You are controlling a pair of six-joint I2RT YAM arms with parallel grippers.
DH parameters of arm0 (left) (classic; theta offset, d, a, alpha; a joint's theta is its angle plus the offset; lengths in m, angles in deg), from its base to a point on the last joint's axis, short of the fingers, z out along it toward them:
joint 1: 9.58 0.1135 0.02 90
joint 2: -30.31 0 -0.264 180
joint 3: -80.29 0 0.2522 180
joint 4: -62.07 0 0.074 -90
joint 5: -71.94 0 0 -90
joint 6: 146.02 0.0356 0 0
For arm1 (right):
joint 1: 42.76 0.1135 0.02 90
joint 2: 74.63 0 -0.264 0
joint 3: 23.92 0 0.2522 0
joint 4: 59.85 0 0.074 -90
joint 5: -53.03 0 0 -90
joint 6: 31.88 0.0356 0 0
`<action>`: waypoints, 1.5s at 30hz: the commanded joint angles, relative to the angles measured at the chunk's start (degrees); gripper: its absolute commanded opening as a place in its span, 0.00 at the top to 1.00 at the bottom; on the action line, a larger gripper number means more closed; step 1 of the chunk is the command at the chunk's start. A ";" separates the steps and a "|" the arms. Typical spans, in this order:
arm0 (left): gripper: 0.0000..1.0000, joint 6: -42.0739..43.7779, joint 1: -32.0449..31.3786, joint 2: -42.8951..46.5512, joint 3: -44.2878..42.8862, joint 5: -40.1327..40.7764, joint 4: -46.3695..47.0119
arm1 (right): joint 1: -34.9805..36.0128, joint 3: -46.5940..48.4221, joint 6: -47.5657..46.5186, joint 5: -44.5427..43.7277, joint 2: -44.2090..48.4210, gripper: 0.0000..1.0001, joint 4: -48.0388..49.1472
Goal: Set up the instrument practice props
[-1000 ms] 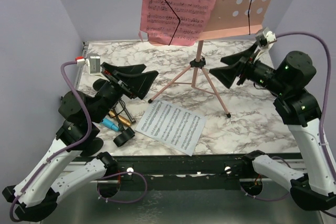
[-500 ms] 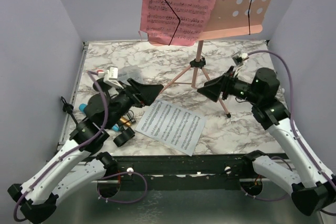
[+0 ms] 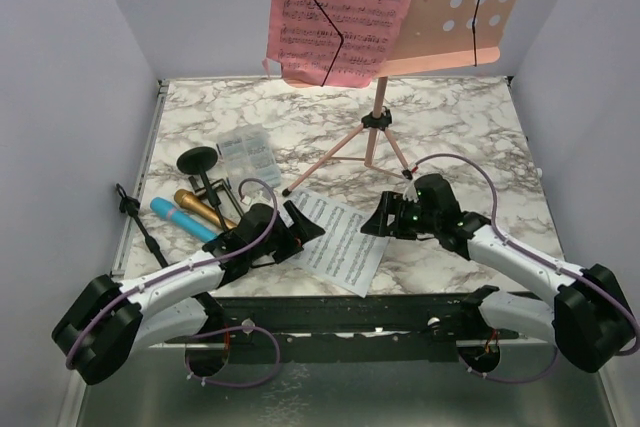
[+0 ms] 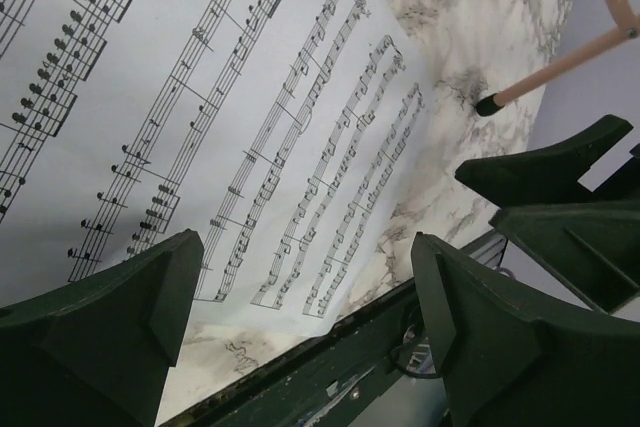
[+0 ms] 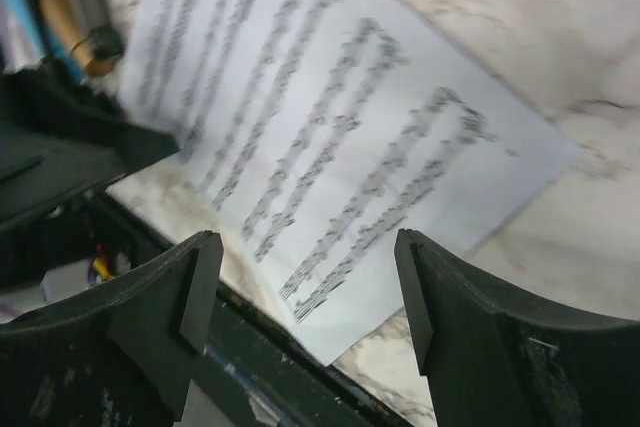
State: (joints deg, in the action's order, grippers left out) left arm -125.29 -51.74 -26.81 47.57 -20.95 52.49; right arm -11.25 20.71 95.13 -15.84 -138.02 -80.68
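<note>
The white music page [image 3: 335,237] is laid flat near the front edge of the counter [image 3: 470,137]. In the overhead view its near-left corner is covered by the left end effector [image 3: 300,227], and its right edge is met by the right end effector [image 3: 378,219]. Both are spread wide and held low over the sheet, but contact cannot be judged. The staves are shown sharply in the left wrist view, along with one tripod foot [image 4: 487,104], whereas they are blurred beyond reading in the right wrist view. Behind the page, the pink rack [image 3: 460,7] and the pink page [image 3: 335,12] on it are cut off by the top of the overhead view. To the left, the gold microphone [image 3: 200,209] and blue microphone [image 3: 180,219] are partly hidden by the left arm. A black mic mount [image 3: 198,160] is seen beside a clear box [image 3: 245,154].
</note>
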 commanded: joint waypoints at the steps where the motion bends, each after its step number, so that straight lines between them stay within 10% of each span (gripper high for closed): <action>1: 0.07 -5.26 -0.32 -4.71 1.38 -1.87 10.57 | 0.06 -2.37 9.41 -17.43 0.30 0.20 -1.19; 45: 0.06 -16.31 -1.93 -5.29 8.31 4.11 13.67 | 3.99 -21.49 35.04 -2.07 -1.89 0.22 48.74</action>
State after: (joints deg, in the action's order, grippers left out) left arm -139.39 -53.22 -33.50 54.13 -17.61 66.52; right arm -8.19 0.89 127.33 -20.91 -141.80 -39.46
